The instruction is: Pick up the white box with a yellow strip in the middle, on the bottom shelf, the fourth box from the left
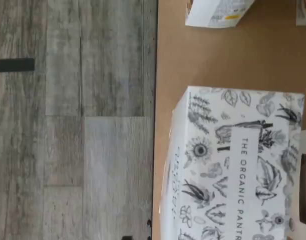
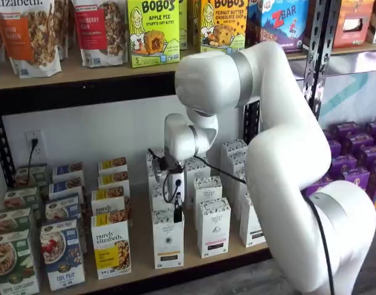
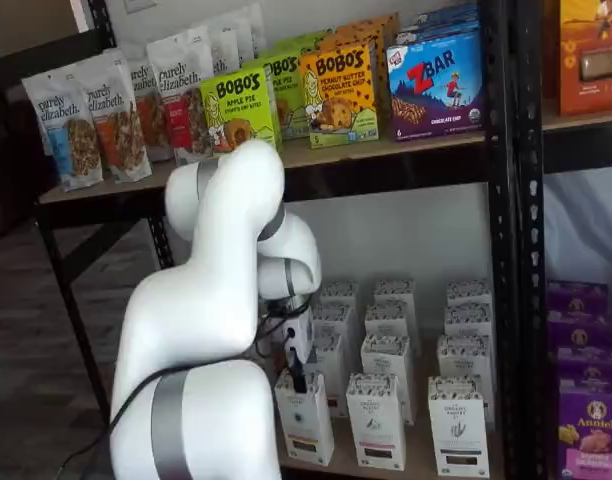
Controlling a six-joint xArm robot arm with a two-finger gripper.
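The white box (image 2: pixel 168 243) stands at the front of its row on the bottom shelf (image 2: pixel 139 255), a tall narrow carton with a speckled top band and a thin yellow strip. It also shows in a shelf view (image 3: pixel 306 420). In the wrist view its patterned top (image 1: pixel 233 165) reads "THE ORGANIC PANTRY" and lies close below the camera. My gripper (image 2: pixel 177 215) hangs just above the box's top; in a shelf view (image 3: pixel 298 380) it shows the same. Only a dark finger shows side-on, so I cannot tell whether it is open or shut.
A like carton with a reddish strip (image 2: pixel 213 227) stands right of the white box, and a purely elizabeth box (image 2: pixel 111 246) stands left of it. More white cartons stand in rows behind. The shelf's black front rail (image 1: pixel 155 100) borders grey plank floor (image 1: pixel 73 120).
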